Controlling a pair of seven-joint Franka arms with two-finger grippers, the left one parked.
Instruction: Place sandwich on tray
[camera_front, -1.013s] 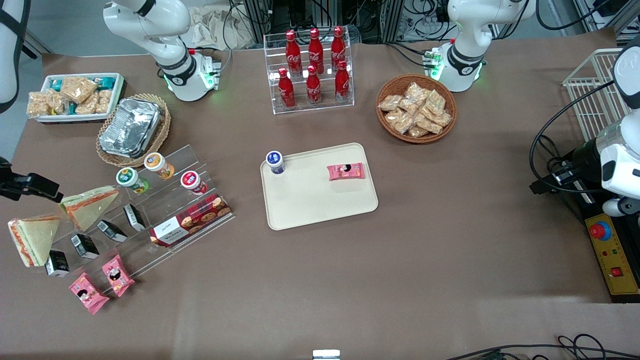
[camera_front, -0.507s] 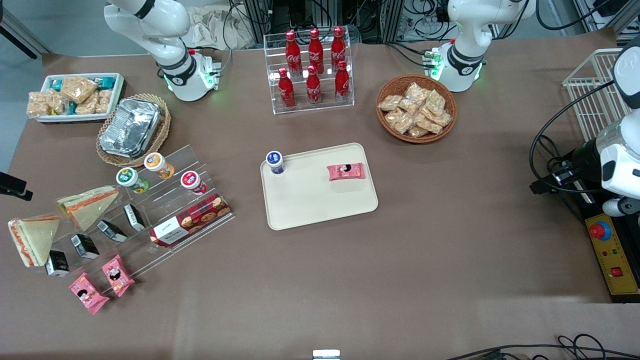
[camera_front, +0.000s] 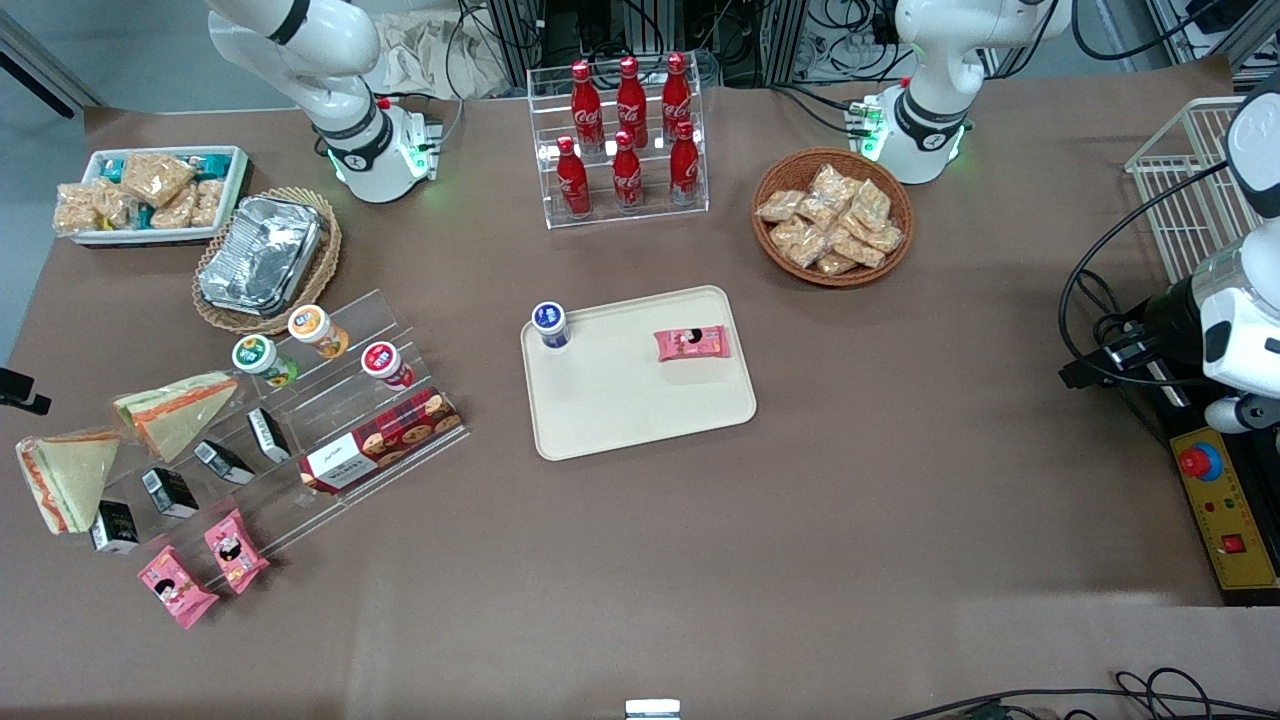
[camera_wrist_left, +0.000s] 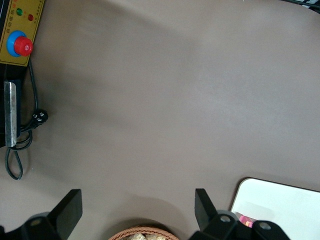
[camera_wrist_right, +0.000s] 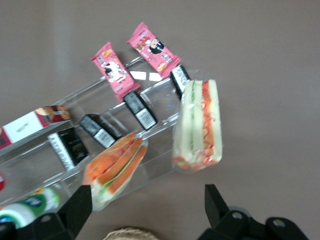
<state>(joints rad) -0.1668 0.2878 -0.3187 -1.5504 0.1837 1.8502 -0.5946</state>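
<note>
Currently, in the front view, you see the tray (camera_front: 640, 400) at the middle of the table, holding a blue-capped bottle (camera_front: 550, 324) at one corner and a pink snack packet (camera_front: 692, 343) near its rim. The sandwich (camera_front: 62, 478) leans on the lowest step of the clear tiered rack (camera_front: 330, 400) at the working arm's end of the table, well apart from the tray. The second wedge (camera_front: 175, 410), with the broader orange band, sits on the same rack, farther from the camera. The wicker basket (camera_front: 833, 216) holds wrapped biscuit packs; the white bin (camera_front: 150, 192) holds similar packs; the foil container (camera_front: 262, 252) rests in a shallow woven basket (camera_front: 325, 265). The gripper (camera_front: 22, 390) shows only as a dark sliver at the picture's edge, above the table beside the sandwich.

In the right wrist view, you look down on the sandwich (camera_wrist_right: 199, 126) standing on edge against the rack (camera_wrist_right: 150, 135), with the second wedge (camera_wrist_right: 114, 169) beside it and two pink packets (camera_wrist_right: 132, 60) on the rack's edge. The gripper (camera_wrist_right: 147, 212) hangs above both wedges with its jaws spread wide, holding nothing.

In the left wrist view, you see bare table, a corner of the tray (camera_wrist_left: 280, 205), and probably the rim of the wicker basket (camera_wrist_left: 142, 233).
</note>
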